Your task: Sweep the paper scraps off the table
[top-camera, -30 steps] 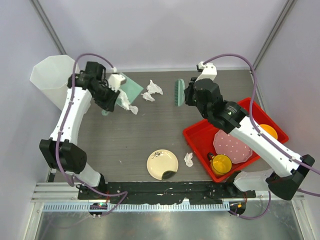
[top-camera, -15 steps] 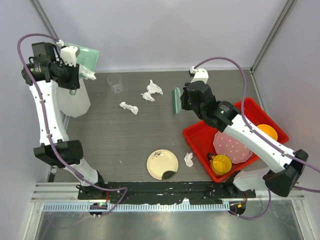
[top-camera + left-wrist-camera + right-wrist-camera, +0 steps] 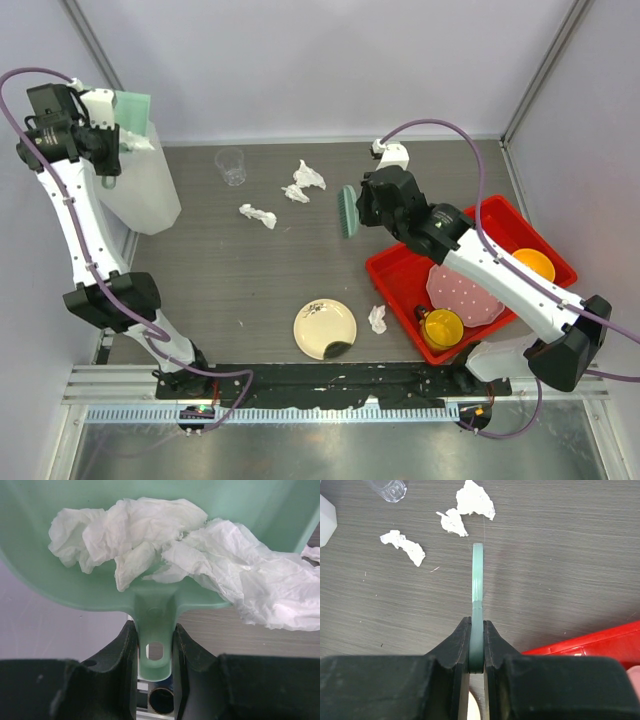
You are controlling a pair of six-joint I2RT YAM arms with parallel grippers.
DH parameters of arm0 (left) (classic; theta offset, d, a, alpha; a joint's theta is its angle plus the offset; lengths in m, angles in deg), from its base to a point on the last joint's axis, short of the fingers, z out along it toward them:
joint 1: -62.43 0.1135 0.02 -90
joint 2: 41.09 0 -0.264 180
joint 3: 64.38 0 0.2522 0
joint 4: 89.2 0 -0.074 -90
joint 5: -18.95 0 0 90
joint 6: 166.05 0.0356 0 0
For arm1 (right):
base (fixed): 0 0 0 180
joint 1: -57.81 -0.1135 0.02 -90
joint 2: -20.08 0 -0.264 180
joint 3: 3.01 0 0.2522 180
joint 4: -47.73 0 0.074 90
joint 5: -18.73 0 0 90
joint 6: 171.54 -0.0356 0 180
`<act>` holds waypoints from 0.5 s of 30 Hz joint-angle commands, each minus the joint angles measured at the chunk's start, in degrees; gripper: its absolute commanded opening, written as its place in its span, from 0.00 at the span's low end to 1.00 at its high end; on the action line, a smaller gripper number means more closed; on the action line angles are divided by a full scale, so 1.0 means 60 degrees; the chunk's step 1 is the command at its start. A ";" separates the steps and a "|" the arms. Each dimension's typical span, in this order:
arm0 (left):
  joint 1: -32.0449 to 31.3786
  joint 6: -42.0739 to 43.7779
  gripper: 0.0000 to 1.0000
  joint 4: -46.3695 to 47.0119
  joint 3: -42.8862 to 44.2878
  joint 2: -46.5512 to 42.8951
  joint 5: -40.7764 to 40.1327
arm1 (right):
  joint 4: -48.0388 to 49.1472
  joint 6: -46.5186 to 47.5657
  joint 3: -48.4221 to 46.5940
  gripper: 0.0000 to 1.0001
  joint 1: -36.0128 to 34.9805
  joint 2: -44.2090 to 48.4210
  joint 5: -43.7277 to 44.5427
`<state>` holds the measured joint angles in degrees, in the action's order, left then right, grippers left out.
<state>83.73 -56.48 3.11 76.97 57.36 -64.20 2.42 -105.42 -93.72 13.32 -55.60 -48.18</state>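
Spread on the dark table (image 3: 250, 275): white bin (image 3: 150, 195) far left, red tray (image 3: 400, 272) right. Held over the bin, handle clenched in the left gripper (image 3: 155, 641): green dustpan (image 3: 60, 587) (heaped with paper scraps (image 3: 150, 535)). Pinched tight in the right gripper (image 3: 477, 630), beside the tray's left corner: green brush (image 3: 478, 575). Strewn at the far middle near a clear cup (image 3: 231, 166): three more scraps; another between cream plate (image 3: 322, 325) and tray.
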 commanded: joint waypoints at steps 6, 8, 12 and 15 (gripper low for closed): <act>0.0229 -0.0025 0.00 0.1568 0.0166 -0.0046 -0.2046 | 0.0425 0.0127 -0.0051 0.01 0.0032 -0.0028 -0.0406; 0.0215 0.0121 0.00 0.2021 -0.0009 -0.0105 -0.2531 | 0.0439 0.0171 -0.0051 0.01 0.0032 -0.0057 -0.0450; 0.0215 0.0734 0.00 0.2594 -0.0331 -0.0149 -0.3906 | 0.0439 0.0142 -0.0008 0.01 0.0032 -0.0058 -0.0509; 0.0215 0.1349 0.00 0.3369 -0.0960 -0.0368 -0.4640 | 0.0425 0.0113 0.0007 0.01 0.0032 -0.0043 -0.0567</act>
<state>84.72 -53.81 14.35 74.41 58.28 -82.77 2.55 -105.20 -93.65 13.32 -56.34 -51.09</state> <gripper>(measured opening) 0.280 0.158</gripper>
